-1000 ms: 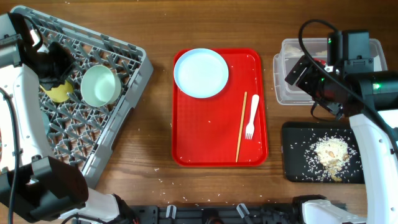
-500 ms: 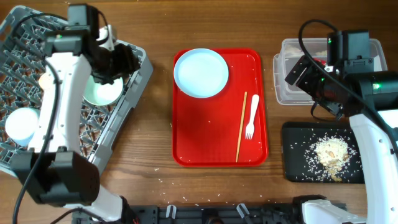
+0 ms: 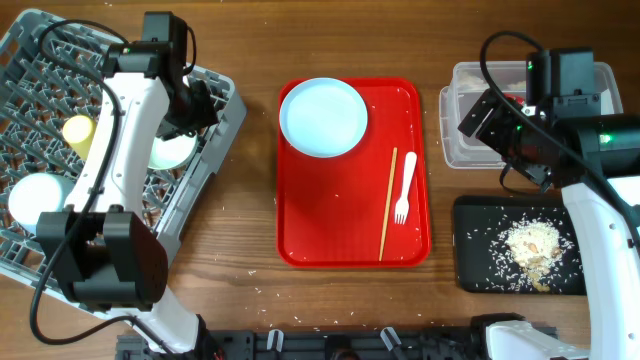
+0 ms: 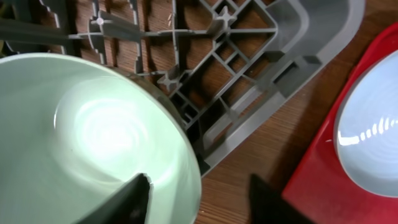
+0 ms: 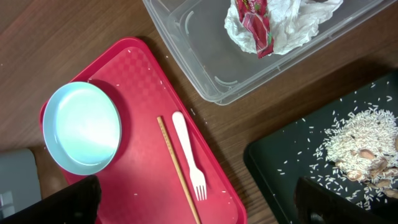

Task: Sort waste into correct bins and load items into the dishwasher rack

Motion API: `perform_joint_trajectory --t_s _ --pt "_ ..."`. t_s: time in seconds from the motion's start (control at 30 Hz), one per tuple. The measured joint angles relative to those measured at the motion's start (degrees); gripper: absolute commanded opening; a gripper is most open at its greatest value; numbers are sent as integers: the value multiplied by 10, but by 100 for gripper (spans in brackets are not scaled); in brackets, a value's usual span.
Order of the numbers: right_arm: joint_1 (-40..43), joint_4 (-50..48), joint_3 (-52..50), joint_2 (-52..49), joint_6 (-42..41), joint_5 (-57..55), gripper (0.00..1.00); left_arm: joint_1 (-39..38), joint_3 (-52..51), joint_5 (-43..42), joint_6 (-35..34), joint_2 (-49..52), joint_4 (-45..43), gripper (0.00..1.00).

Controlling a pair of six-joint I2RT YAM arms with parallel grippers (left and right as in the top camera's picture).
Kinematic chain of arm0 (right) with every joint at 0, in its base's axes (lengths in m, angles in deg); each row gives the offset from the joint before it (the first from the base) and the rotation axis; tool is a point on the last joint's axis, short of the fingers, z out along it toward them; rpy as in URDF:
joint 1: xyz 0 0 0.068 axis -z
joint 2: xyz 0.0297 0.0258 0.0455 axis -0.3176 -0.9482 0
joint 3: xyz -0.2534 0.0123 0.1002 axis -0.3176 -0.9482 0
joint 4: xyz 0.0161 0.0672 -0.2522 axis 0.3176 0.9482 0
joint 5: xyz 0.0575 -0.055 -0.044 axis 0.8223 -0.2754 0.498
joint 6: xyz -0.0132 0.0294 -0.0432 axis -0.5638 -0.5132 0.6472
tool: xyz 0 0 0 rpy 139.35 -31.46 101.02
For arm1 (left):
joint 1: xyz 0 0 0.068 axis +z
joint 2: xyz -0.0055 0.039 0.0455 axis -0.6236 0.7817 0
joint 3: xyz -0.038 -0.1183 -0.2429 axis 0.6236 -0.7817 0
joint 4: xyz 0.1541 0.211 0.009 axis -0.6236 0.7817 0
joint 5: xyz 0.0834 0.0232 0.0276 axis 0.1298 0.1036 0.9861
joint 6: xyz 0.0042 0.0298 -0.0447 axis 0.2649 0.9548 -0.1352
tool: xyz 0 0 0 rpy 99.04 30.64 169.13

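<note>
The grey dishwasher rack [image 3: 130, 250] at the left holds the yellow cup [image 3: 78, 131], the light blue bowl [image 3: 36, 196] and the mint green bowl [image 3: 172, 152]. My left gripper [image 3: 198, 106] is open over the mint bowl's rim [image 4: 186, 155], one finger inside it and one outside [image 4: 199, 200]. The pale blue plate [image 3: 323, 117], chopstick [image 3: 388, 205] and white fork [image 3: 404, 186] lie on the red tray [image 3: 340, 220]. My right gripper [image 3: 472, 118] hangs open and empty [image 5: 199, 205] above the table. The clear tub [image 5: 205, 74] holds the red wrapper [image 5: 256, 23] and tissue [image 5: 292, 28].
The black tray [image 3: 480, 270] at the front right holds food scraps and rice [image 3: 531, 243]. Loose rice grains are scattered on the red tray and the wooden table. The rack's corner [image 4: 292, 56] lies close to the red tray's left edge [image 4: 311, 177].
My left arm swung from the rack's far left side across to its right corner, over the mint bowl. The light blue bowl came into view. The right arm has not moved.
</note>
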Motion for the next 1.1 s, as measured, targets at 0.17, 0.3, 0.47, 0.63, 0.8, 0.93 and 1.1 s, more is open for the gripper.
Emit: perform_joint_trajectory --t_s 0.17,0.3,0.47,0.63,0.8,0.93,1.1 --pt "0 0 0 0 0 0 100 0 -39 3 -16 0 -3 23" --pt "0 0 0 0 0 0 100 0 -46 3 -20 0 -9 4" --pt "0 0 0 0 0 0 100 0 -43 -3 -20 0 -21 4" --pt "0 0 0 0 0 0 100 25 -42 -62 -21 -17 -19 4" --pt "0 0 0 0 0 0 100 99 -41 -223 -7 -66 -10 4" --pt "0 0 0 0 0 0 100 201 -41 -391 38 -76 -10 4" --pt "0 0 0 0 0 0 100 323 -47 -546 92 -75 -11 4"
